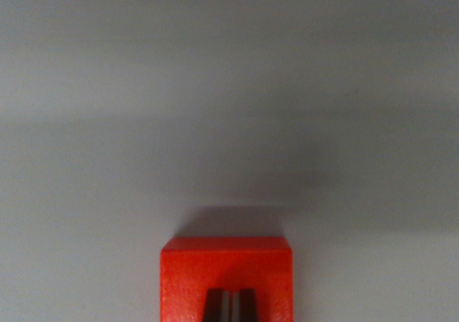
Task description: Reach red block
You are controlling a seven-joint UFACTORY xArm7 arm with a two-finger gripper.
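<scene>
Bare grey surface (229, 85) open to the far side, left and right, red block (226, 275) the sole obstacle at near centre, dark pincer (231, 308) tips directly over it, free passage along both flanks

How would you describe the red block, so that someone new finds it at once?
Look at the plain grey surface filling the wrist view. At the bottom edge, slightly left of centre, sits the red block. It is the only coloured thing, with the dark claw tips before it.

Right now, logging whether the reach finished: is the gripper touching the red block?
Cannot tell. In the wrist view the fingertips overlap the red block, hiding any gap.
</scene>
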